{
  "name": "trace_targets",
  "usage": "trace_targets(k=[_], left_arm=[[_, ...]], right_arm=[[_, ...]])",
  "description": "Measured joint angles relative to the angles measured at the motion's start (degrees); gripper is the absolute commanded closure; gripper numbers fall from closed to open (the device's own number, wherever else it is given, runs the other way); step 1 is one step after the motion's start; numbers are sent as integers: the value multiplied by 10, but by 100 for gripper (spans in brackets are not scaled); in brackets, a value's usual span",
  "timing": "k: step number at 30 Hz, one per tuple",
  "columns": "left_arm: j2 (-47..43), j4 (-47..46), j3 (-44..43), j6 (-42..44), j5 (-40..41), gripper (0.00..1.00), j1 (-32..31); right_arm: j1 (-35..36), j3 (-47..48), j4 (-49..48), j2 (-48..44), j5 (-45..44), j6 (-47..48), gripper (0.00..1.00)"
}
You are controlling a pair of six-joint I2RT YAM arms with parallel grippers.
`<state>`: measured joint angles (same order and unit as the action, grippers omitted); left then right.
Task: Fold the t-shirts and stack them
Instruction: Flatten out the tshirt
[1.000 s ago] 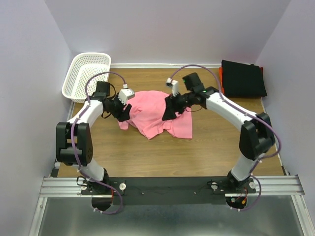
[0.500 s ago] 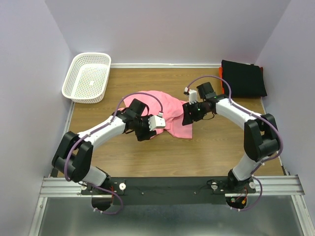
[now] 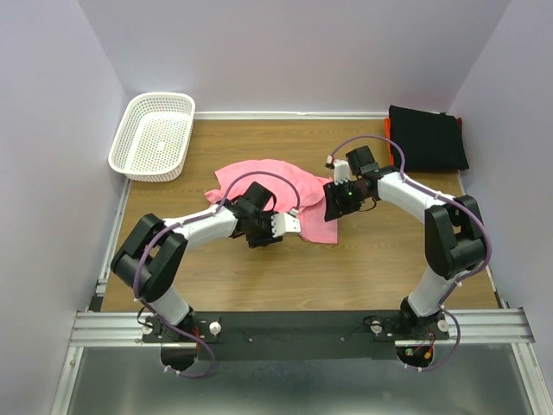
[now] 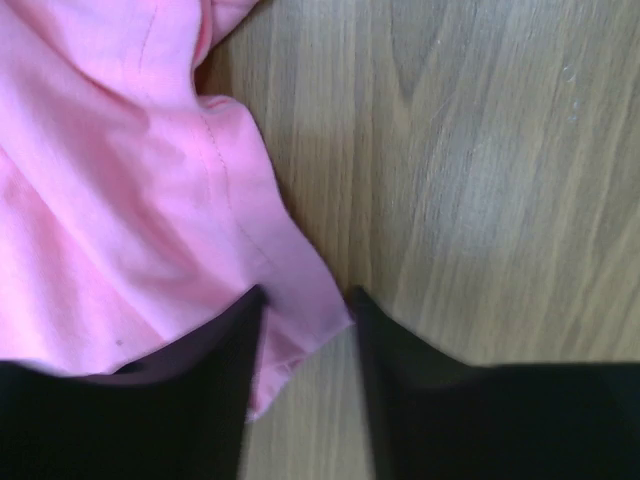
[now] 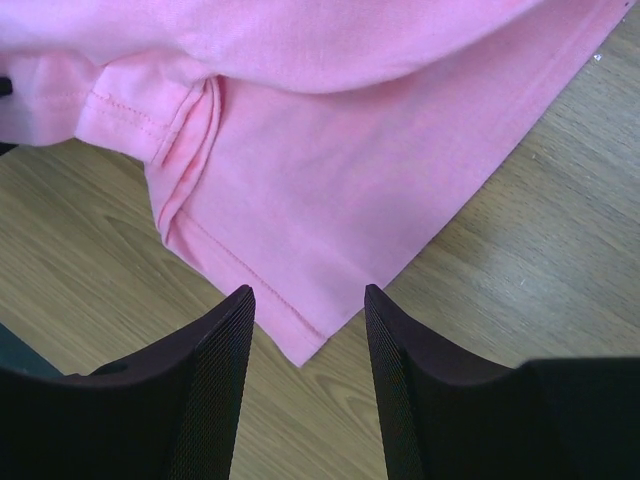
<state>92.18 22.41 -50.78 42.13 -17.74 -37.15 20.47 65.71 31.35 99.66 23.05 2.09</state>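
Narrowing on the near hem, both grippers have swung down and to the right from over the left edge and middle of the bright pink cloth t-shirt, which lies bunched at table centre. The left gripper straddles its 6 o'clock corner and the right gripper its 4 o'clock corner. Both are part-open with nothing clamped. Judgement: the shirt is about to be spread, and folding has not begun.

The overhead camera sits high above the near edge of the counter. It looks down and forward from well back, taking in the whole surface. The left wrist camera points steeply down past the left hand, very close to one hem corner of the pink shirt. The right wrist camera does likewise past the right hand, at another corner. All three views share that shirt and the surrounding wood.
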Motion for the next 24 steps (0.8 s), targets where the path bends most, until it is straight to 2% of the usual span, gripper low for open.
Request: trace_targets(k=[7, 15, 24], left_arm=[[27, -15, -23, 4, 2, 99, -23], [26, 38, -58, 0, -4, 100, -25], [-35, 99, -174, -13, -53, 100, 36]], right_arm=[[-6, 0, 1, 4, -4, 1, 45], [-10, 0, 13, 12, -19, 5, 44], [-14, 6, 22, 19, -26, 10, 41]])
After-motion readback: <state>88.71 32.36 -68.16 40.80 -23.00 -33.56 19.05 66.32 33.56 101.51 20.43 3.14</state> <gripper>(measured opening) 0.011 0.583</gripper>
